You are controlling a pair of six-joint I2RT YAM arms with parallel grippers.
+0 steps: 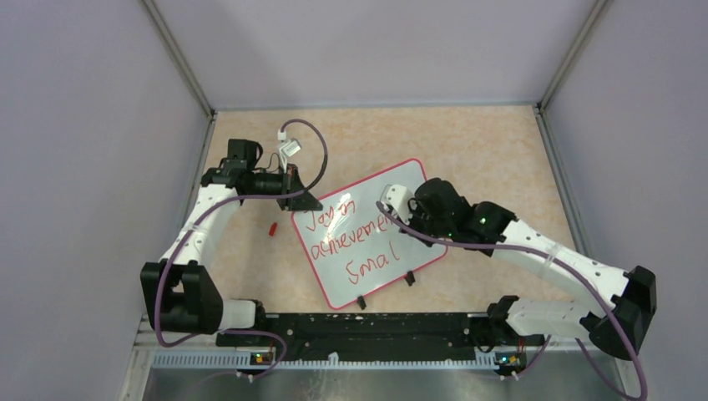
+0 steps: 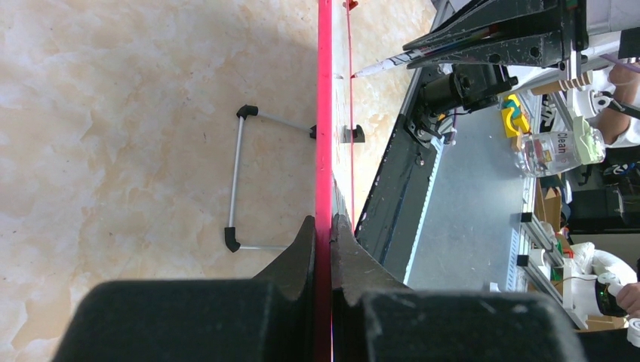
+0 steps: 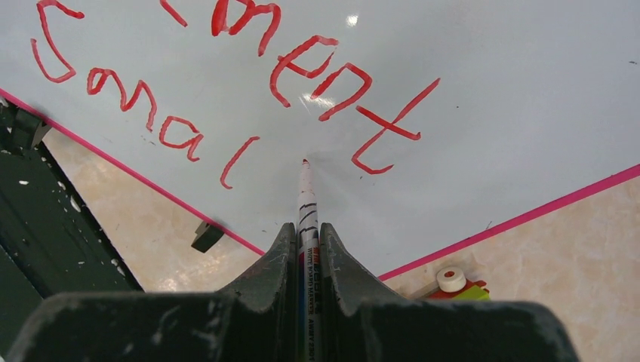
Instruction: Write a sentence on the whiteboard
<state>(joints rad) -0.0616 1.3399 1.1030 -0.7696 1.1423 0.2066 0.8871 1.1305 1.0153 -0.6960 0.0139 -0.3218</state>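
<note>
Whiteboard (image 1: 371, 194) sits askew mid-surface (image 1: 467, 142). Left fingers (image 2: 302, 249) are clamped on its red far-left edge. Right fingers (image 3: 279, 256) are gripping a marker (image 3: 306, 192), tip a little above the board just past "Smal" in the red sentence (image 1: 351, 238).

red handwritten sentence (image 1: 351, 241) on whiteboard (image 1: 352, 288), overhead view, three lines: "joy in" / "achievement" / "smal". last word ends after a single l.

right wrist view, same writing close up: "ment" on the upper line, "smal" lower left.

marker (image 3: 306, 211) barrel: small black print, seems to read "white board marker"; the rest too small to read.

left wrist view: clear bottle (image 2: 555, 151), label reads "clean"; further letters not legible.
</note>
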